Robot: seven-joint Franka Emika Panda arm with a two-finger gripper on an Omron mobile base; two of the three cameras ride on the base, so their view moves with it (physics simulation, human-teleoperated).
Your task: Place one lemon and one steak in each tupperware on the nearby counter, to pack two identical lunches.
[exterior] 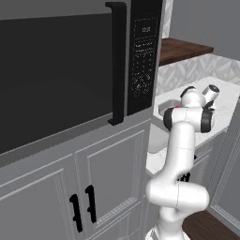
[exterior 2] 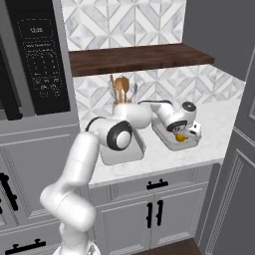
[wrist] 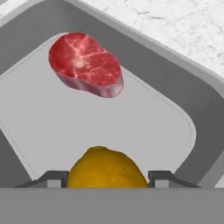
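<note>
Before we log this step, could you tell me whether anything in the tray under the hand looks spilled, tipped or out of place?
Nothing stands out. The steak lies flat inside the tupperware, and the gripper holds the lemon over the tray.

1. The left base view looks from behind and to the arm's left, forward and slightly down. It sits very close to a dark microwave [exterior: 61, 75] and the grey cabinet doors [exterior: 70, 187] under it. Past these it catches a strip of the white table [exterior: 225, 101] and the wooden shelf [exterior: 183, 49].
2. The right base view looks from behind on the arm's right, forward and down from farther back, taking in the table [exterior 2: 219, 127], the shelf [exterior 2: 139, 57] and a tupperware [exterior 2: 160, 134].
3. Both base views share the arm, table, shelf and microwave panel [exterior 2: 42, 64].
4. The hand view looks steeply down, very near, into a tupperware [wrist: 199, 127] holding a steak [wrist: 85, 63] and a lemon [wrist: 107, 168].
</note>
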